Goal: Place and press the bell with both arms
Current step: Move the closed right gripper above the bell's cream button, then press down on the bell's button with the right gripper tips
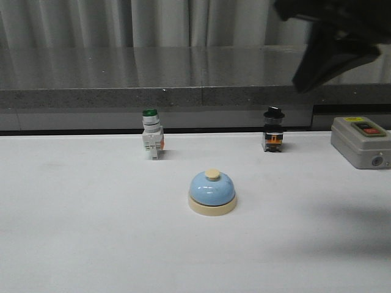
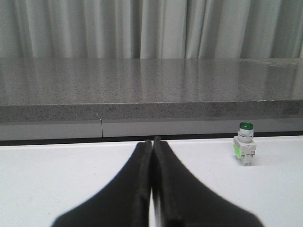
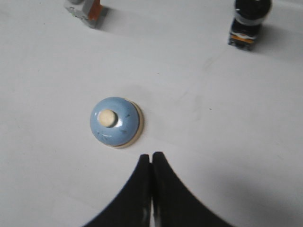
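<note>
The light-blue bell (image 1: 212,192) with cream base and cream button stands upright in the middle of the white table. It also shows in the right wrist view (image 3: 116,121). My right gripper (image 3: 151,155) is shut and empty, high above the table and a little to the bell's right. In the front view the right arm (image 1: 333,46) hangs at the top right. My left gripper (image 2: 152,140) is shut and empty, high over the table's left part. It does not show in the front view.
A green-capped white push-button switch (image 1: 151,134) stands behind the bell to the left. A black-capped switch (image 1: 273,129) stands behind to the right. A grey box with a red button (image 1: 361,141) sits at the right edge. A grey stone ledge (image 1: 183,76) runs along the back.
</note>
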